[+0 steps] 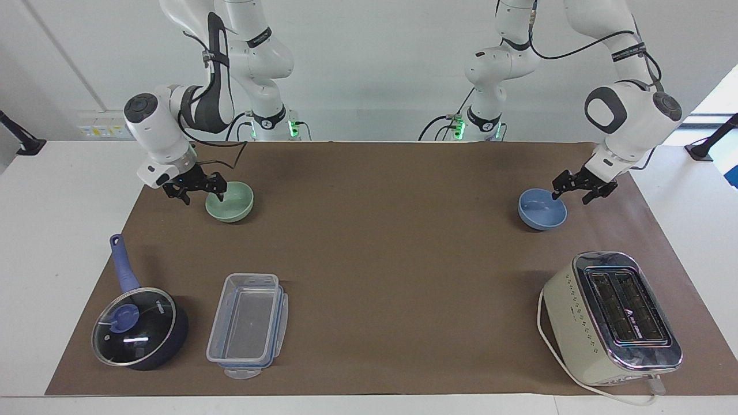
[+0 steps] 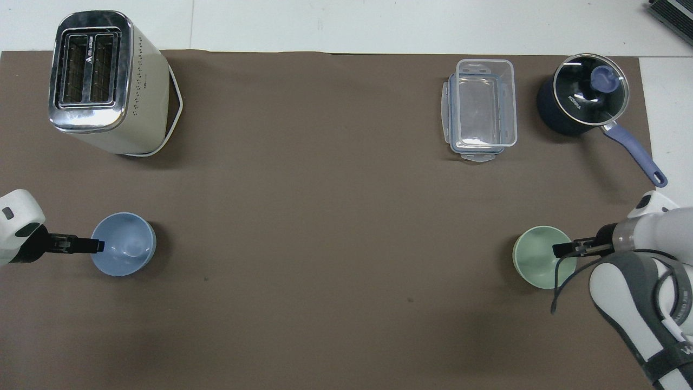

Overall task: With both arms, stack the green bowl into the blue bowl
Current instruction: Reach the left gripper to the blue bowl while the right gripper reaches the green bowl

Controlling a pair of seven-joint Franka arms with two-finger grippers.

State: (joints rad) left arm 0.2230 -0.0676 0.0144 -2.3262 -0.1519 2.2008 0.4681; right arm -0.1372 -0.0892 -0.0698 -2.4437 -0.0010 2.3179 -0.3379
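Note:
The green bowl (image 1: 233, 204) sits upright on the brown mat toward the right arm's end of the table; it also shows in the overhead view (image 2: 536, 262). My right gripper (image 1: 203, 193) is open and low at the bowl's outer rim, one finger over the bowl's inside and one outside it; the overhead view shows the right gripper (image 2: 560, 250) over that rim. The blue bowl (image 1: 539, 213) sits upright toward the left arm's end, also in the overhead view (image 2: 127, 252). My left gripper (image 1: 573, 193) is open astride its outer rim, seen from above (image 2: 95, 246).
A cream toaster (image 1: 611, 317) stands farther from the robots than the blue bowl. A clear plastic container (image 1: 248, 325) and a dark blue lidded saucepan (image 1: 138, 328) lie farther from the robots than the green bowl. The brown mat (image 1: 380, 242) covers the table.

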